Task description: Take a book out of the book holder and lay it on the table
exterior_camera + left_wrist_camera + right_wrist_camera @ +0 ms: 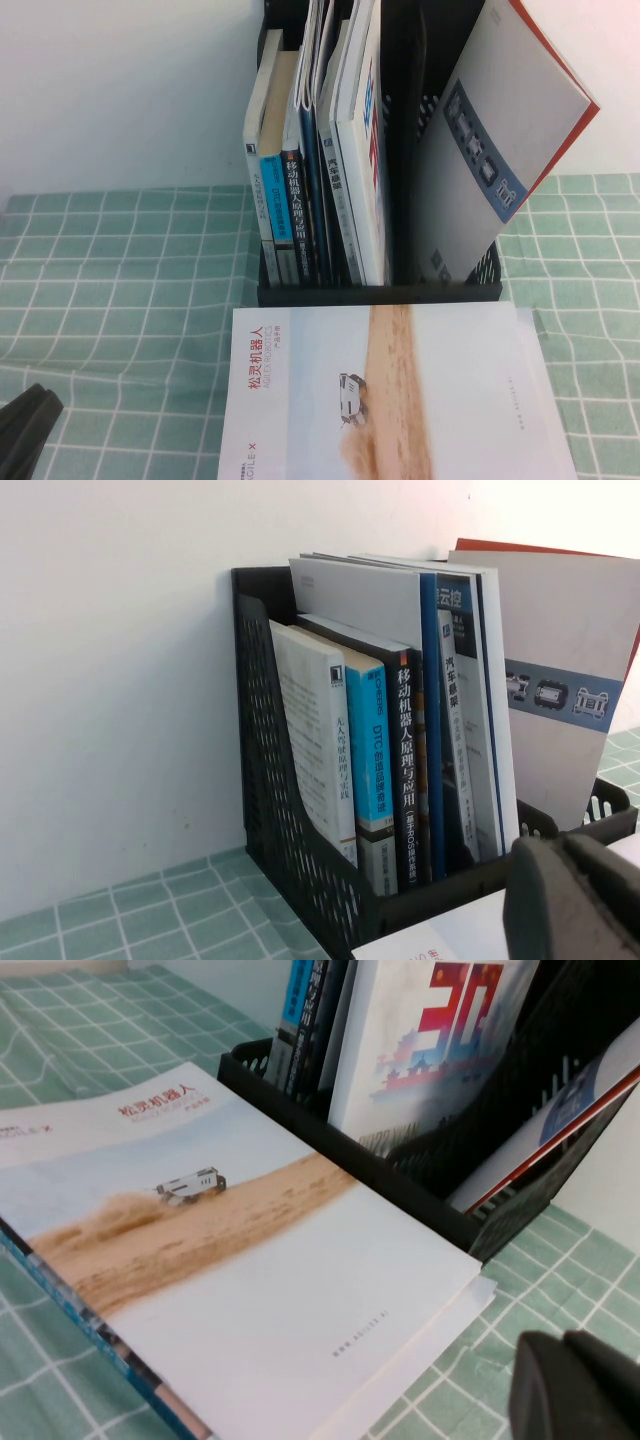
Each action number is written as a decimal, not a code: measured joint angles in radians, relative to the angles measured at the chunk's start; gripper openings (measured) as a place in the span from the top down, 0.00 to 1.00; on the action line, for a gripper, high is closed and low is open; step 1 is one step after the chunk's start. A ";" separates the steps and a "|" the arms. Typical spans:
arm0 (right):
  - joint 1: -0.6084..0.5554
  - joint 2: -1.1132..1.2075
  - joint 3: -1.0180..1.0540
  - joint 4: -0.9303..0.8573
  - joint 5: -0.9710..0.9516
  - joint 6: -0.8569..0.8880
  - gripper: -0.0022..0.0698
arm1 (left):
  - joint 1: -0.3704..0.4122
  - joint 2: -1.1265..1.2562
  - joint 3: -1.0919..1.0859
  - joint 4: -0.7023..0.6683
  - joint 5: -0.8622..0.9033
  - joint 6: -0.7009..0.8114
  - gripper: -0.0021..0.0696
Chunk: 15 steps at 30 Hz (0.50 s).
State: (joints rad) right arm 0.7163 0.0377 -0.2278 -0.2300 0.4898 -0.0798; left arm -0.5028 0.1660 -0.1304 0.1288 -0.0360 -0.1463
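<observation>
The book (400,390), white-covered with a sandy tan band, a tiny white vehicle and a red title, lies flat on the table (120,300) right in front of the book holder (380,293). The right wrist view shows the book (230,1250) resting on another thin booklet (60,1300). Just off the book's corner, my right gripper (575,1385) hangs shut over the green cloth, holding nothing. My left gripper (25,425) is raised at the near left, away from the book. Its fingers (570,900) are pressed together and empty.
The black holder (300,850) stands against a white wall. Several upright books (320,170) fill its left compartment. A grey-covered, red-edged book (500,130) leans in the right one. Green grid cloth (590,300) shows on both sides of the holder.
</observation>
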 joint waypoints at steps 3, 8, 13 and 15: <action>0.000 0.000 0.001 0.001 0.002 0.000 0.97 | 0.000 0.000 0.000 0.000 0.000 0.000 0.97; 0.000 0.000 0.004 0.001 0.005 0.000 0.97 | 0.000 0.000 0.000 0.000 0.000 0.000 0.97; 0.000 -0.001 0.006 0.001 0.005 0.000 0.97 | 0.026 -0.028 0.002 0.021 0.063 0.011 0.97; 0.000 -0.001 0.006 0.001 0.005 0.000 0.97 | 0.081 -0.061 0.002 0.026 0.125 0.010 0.97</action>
State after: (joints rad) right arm 0.7163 0.0370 -0.2221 -0.2294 0.4953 -0.0798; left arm -0.4217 0.1047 -0.1287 0.1545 0.0891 -0.1368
